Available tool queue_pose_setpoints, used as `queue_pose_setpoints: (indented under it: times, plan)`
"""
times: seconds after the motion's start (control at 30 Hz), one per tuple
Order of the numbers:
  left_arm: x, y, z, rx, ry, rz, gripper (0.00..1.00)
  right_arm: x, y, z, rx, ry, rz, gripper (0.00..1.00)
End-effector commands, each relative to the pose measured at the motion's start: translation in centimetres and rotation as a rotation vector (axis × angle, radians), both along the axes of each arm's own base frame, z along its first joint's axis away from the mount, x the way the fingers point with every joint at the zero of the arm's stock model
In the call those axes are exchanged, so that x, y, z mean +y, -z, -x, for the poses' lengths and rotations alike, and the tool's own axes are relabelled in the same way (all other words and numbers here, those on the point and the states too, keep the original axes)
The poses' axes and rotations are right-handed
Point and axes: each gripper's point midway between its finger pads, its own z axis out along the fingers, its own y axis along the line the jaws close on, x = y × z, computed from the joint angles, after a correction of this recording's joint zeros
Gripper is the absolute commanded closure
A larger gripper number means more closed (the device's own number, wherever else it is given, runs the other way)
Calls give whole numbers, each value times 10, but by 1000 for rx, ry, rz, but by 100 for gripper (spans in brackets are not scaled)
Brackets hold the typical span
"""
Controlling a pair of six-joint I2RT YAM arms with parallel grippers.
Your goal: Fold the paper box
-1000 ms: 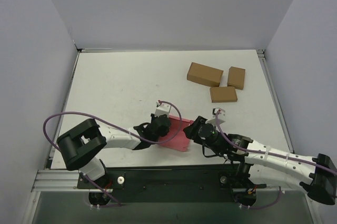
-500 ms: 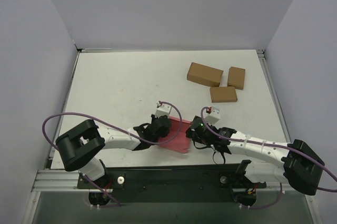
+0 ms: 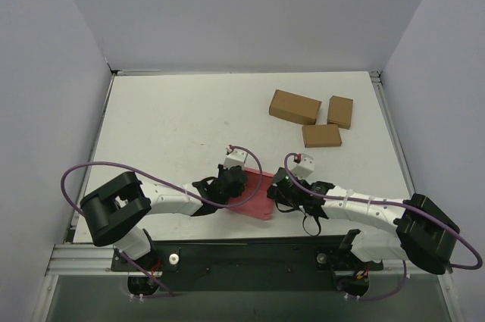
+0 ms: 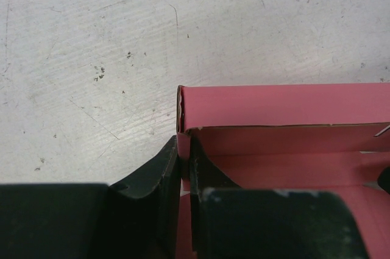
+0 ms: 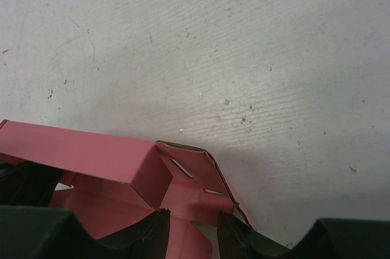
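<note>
The paper box [image 3: 256, 199] is pink-red card, partly raised into walls, near the table's front edge between both arms. My left gripper [image 3: 229, 183] is at its left end. In the left wrist view that gripper [image 4: 184, 164] is shut on the box's [image 4: 280, 103] upright left side wall, one black finger [image 4: 159, 177] outside and one inside. My right gripper [image 3: 279, 189] is at the right end. In the right wrist view its jaws [image 5: 192, 237] stand apart, straddling the slotted end flap [image 5: 192, 177] of the box [image 5: 91, 155]; I see no squeeze on the card.
Three brown cardboard boxes [image 3: 295, 107] [image 3: 340, 111] [image 3: 321, 135] lie at the back right of the white table [image 3: 167, 125]. Grey walls close in the left, back and right sides. Purple cables loop off both arms.
The right arm has come down, lowering its gripper at the box's right end, jaws slightly narrower. The left gripper and the box have stayed put.
</note>
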Motion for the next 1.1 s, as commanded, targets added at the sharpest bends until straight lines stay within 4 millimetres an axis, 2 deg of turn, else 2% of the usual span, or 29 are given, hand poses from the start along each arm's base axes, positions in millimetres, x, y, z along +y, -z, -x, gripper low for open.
queue_pose_setpoints:
  times: [0.0,0.07,0.23,0.33,0.57,0.9,1.07]
  plan:
    - [-14,-21,-7,-31,-5,52,100,-3,1,-4,4,22,8,64]
    - [-13,-20,-7,-30,-6,49,100,-2,0,-4,2,21,8,64]
    - [-12,-20,-8,-32,-11,42,100,-18,-1,0,-10,48,80,64]
    - [-14,-21,-8,-34,-6,39,100,-20,1,1,-5,52,85,64]
    - [-17,-23,-6,-46,4,31,100,-11,3,-4,-7,34,64,64]
    - [-24,-18,0,-47,25,16,100,-3,-13,-15,-75,36,-9,70]
    - [-28,-19,2,-50,34,18,100,5,-7,-13,-66,16,-51,74]
